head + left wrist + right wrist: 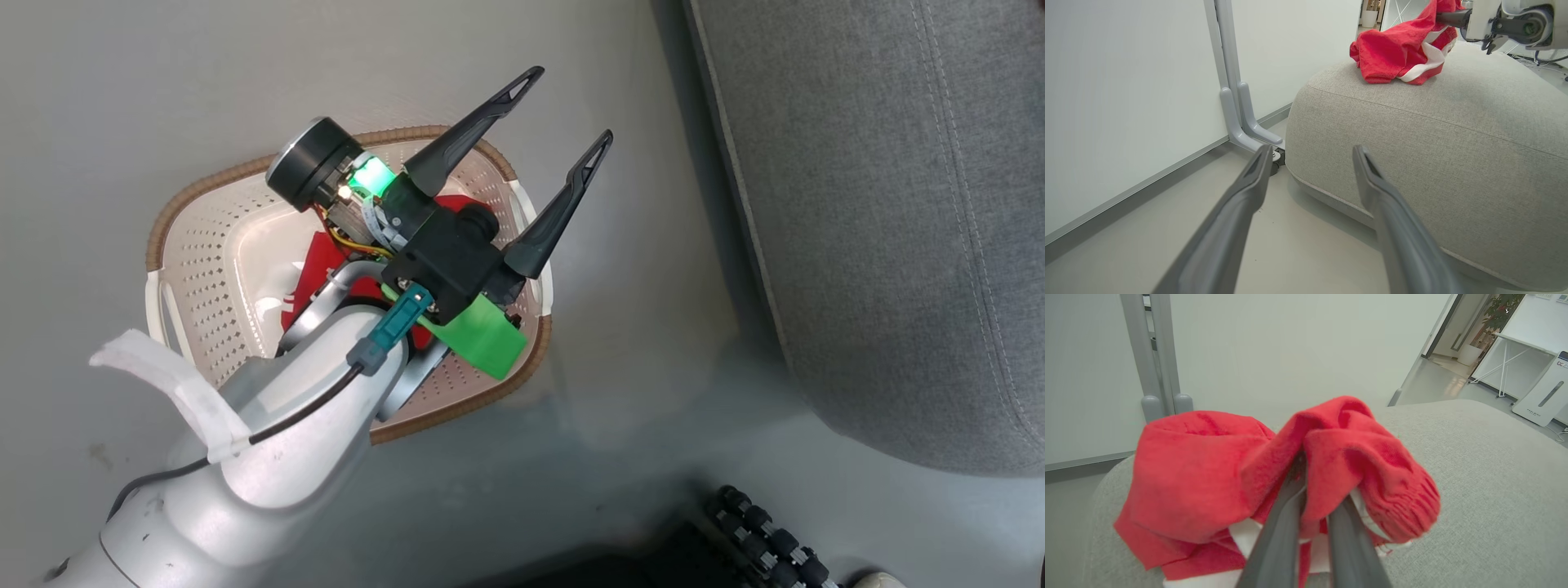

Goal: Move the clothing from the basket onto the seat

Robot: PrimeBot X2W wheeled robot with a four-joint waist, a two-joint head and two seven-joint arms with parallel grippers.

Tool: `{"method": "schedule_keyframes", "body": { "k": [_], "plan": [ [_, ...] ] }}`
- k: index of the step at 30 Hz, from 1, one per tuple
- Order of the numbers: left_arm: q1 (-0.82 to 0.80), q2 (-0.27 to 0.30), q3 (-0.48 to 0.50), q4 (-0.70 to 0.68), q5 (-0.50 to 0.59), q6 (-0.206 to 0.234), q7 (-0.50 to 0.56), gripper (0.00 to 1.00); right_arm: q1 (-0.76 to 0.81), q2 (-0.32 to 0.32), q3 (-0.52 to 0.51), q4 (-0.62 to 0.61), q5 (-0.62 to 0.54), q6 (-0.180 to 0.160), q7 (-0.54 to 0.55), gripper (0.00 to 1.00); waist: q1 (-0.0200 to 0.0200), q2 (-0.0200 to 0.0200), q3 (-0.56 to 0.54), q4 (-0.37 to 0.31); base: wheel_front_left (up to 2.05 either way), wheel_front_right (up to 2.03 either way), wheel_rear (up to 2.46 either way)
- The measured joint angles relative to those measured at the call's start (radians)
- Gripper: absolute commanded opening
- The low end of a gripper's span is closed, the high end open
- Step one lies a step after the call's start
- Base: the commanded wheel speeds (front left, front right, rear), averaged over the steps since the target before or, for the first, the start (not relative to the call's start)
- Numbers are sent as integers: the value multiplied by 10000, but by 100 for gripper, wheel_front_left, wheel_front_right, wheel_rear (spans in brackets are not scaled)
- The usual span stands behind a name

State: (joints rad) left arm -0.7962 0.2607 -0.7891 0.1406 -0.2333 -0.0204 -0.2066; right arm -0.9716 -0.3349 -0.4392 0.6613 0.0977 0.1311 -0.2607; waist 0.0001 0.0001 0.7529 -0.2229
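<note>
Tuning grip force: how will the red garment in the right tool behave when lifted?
Likely floppy: the red garment bunches around the right tool and slumps onto the seat. Probably light: a narrow pinch holds a fold up. Knit looks grippy; slipping seems unlikely.

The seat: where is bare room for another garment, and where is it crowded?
Free: the broad top of the seat on the side of the red garment away from the white wall. Crowded: the end by the wall, where the right gripper pinches that garment.

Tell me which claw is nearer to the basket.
Left. The left claw is open over the basket; the right claw is away at the seat, shut on a red garment.
</note>
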Motion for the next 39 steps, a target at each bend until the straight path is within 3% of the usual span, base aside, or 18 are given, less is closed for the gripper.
{"method": "schedule_keyframes", "body": {
  "k": [5,6,7,8,26,39],
  "plan": [
    [-33,25,61,23,-36,65,-63,100,56,63,-230,548,-228,0,0,0,0,0,-38,48,0,0,0],
    [-34,40,82,42,-61,79,-75,100,76,82,-234,571,-265,0,0,11,0,0,-61,46,0,0,0],
    [-34,59,98,73,-102,98,-100,100,106,111,-234,573,-290,0,0,50,0,0,-94,40,0,0,0],
    [-33,75,115,100,-119,117,-105,100,139,155,-238,554,-288,0,0,100,0,0,-132,32,0,0,0],
    [1483,-96,836,608,-895,740,-545,100,3564,1174,33,-564,6,2,0,100,-1,0,-2329,-57,0,0,0],
    [3747,-171,2991,244,-1179,1152,-560,100,5476,1764,1764,-2928,522,0,-2,100,-1,0,-4214,566,0,0,0]
  ]
}}
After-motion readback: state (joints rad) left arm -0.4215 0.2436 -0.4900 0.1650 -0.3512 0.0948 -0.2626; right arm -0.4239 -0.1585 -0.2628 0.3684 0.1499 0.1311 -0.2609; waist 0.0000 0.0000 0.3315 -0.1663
